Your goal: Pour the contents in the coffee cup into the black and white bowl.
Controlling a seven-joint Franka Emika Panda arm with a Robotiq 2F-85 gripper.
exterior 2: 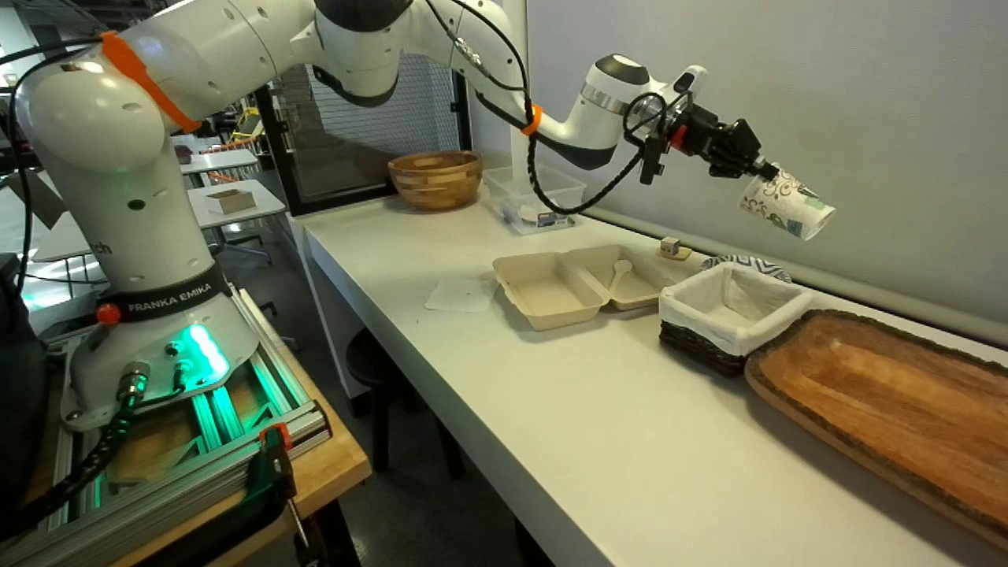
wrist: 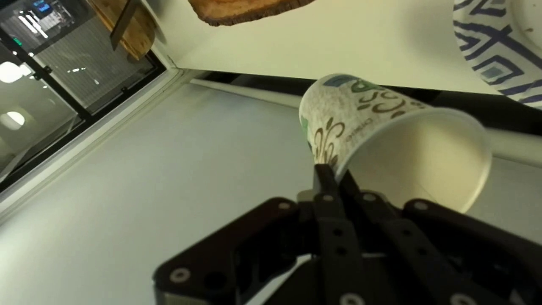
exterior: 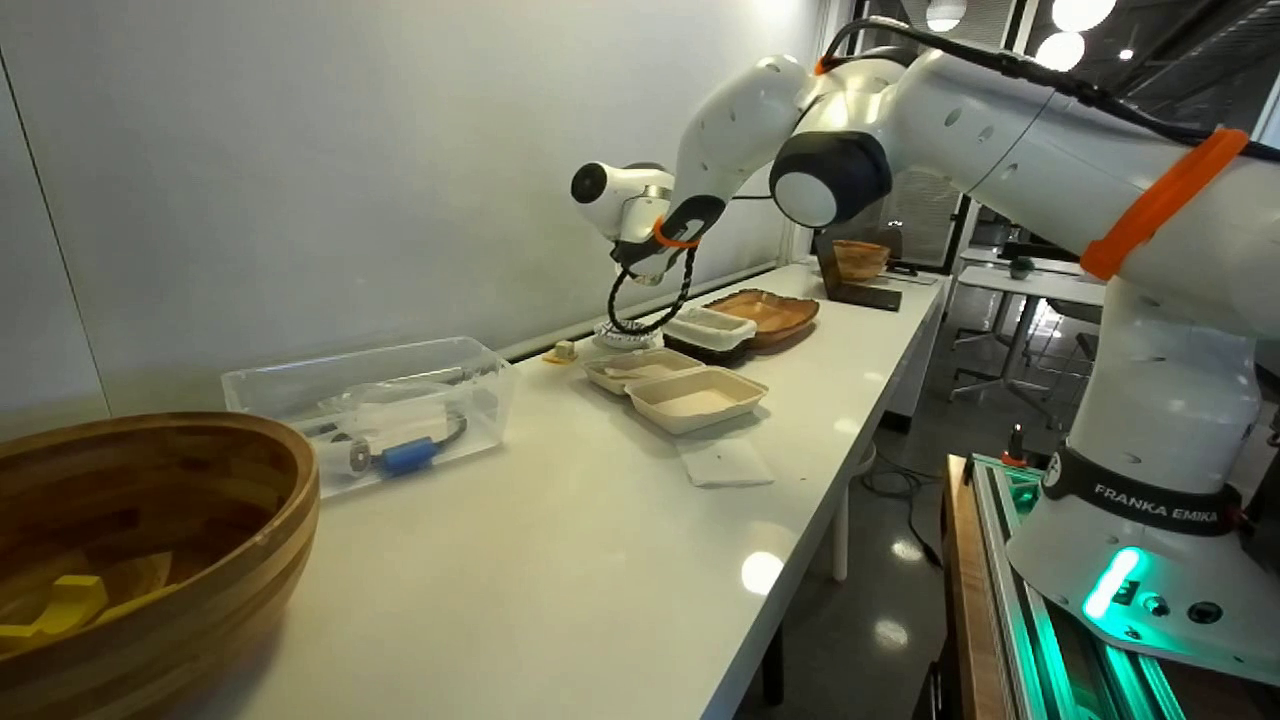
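Observation:
The coffee cup is a patterned white paper cup without a visible lid. It is held in the air near the wall, tilted well over on its side. My gripper is shut on its rim. In the wrist view the fingertips pinch the cup wall, one inside and one outside. The visible inside is bare and pale; its deeper part is hidden. The black and white bowl stands on the table by the wall, below the cup. It shows partly in the wrist view, with a small speck inside.
A cloth-lined basket stands close in front of the bowl, beside a wooden tray. An open takeout box holds a spoon. A small block, a clear bin and a large wooden bowl are farther along. The wall is close.

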